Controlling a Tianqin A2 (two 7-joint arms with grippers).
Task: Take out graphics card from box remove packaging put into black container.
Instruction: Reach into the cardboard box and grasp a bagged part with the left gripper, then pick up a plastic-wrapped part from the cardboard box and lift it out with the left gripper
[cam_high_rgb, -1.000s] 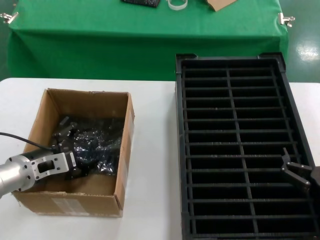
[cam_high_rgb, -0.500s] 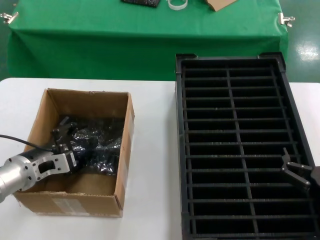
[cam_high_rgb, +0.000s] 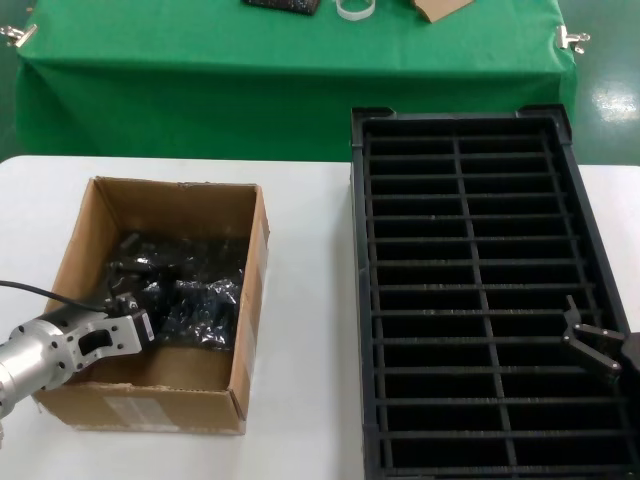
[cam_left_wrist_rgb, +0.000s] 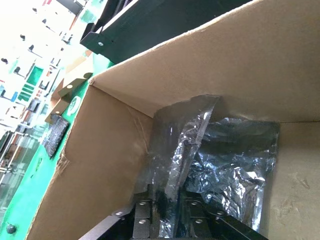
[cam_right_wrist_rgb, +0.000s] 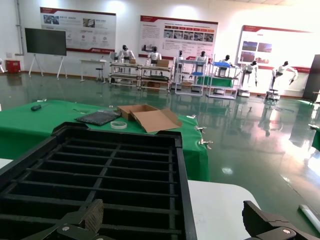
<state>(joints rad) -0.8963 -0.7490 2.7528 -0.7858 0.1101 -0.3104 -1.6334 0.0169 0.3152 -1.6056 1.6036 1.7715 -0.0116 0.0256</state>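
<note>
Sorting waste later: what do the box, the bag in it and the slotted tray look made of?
Box: brown corrugated cardboard, matte, creased walls. Bag: thin shiny plastic film, wrinkled with glints, see-through grey. Slotted tray: likely rigid black plastic, dull moulded ribs.

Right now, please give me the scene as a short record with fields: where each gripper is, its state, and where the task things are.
left gripper: inside the box, at the side nearest the robot, closing on the packaging
right gripper: open, above the near right part of the black container, holding nothing
packaging: wrinkled shiny bags lying on the box floor
graphics card: not visible bare; cannot tell what the bags hold
black container: on the white table, to the right of the box, visible slots empty
</note>
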